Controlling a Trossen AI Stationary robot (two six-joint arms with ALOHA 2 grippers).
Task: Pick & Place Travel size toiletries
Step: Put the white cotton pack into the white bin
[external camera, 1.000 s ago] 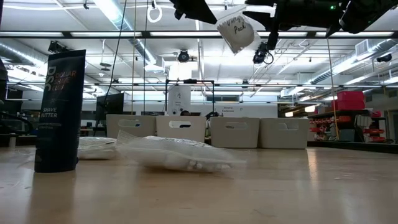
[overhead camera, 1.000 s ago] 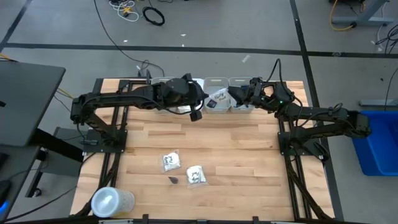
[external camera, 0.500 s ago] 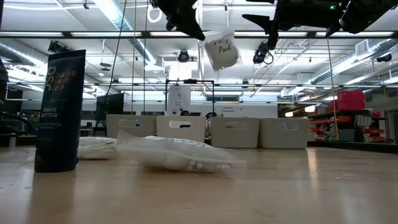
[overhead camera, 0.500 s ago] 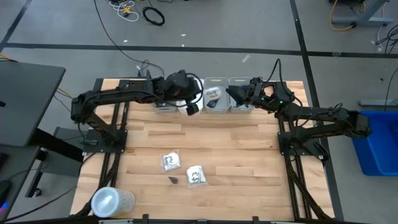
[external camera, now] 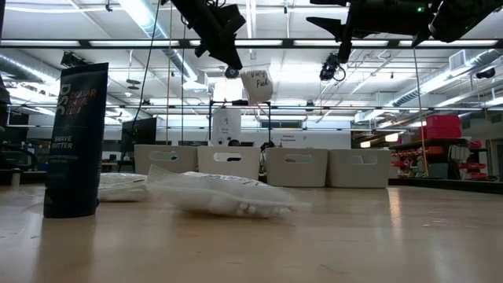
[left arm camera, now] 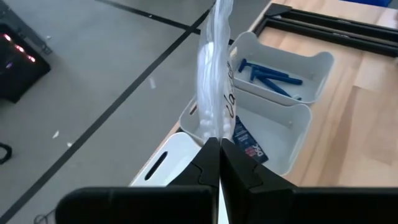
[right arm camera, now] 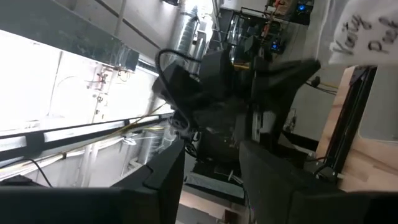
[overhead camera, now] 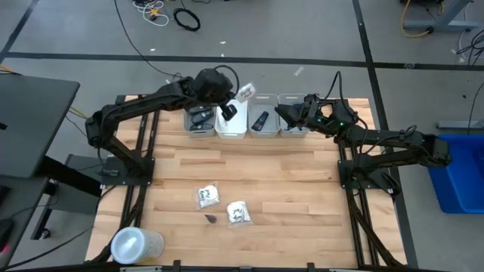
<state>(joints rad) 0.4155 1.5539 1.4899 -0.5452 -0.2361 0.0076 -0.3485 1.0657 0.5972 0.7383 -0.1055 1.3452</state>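
A white crinkly packet with dark handwriting (overhead camera: 243, 92) (external camera: 254, 83) is in the air over the row of bins at the table's far edge, with my left gripper (overhead camera: 234, 100) (left arm camera: 219, 149) shut on it. My right gripper (overhead camera: 283, 113) (right arm camera: 214, 171) hangs open and holds nothing, above the bins to the packet's right. Two more white packets (overhead camera: 207, 195) (overhead camera: 238, 213) lie flat on the wooden table nearer the front. My left gripper pinches the packet's near edge (left arm camera: 214, 127) between its two fingers. The fingers slant down toward the table's far side. The packet sticks out past the fingertips, edge-on to the wrist camera, lifted clear above the bins.
Several grey and white bins (overhead camera: 261, 122) stand in a row at the far edge. One holds blue razors (left arm camera: 268, 71), another a dark printed item (left arm camera: 249, 142). A tall dark shave butter canister (external camera: 75, 141) (overhead camera: 136, 245) stands at the front left.
My left gripper has swung toward the table's left and far edge, away from my right gripper, carrying the packet along. The packet stays lifted, now over a bin farther left in the row.
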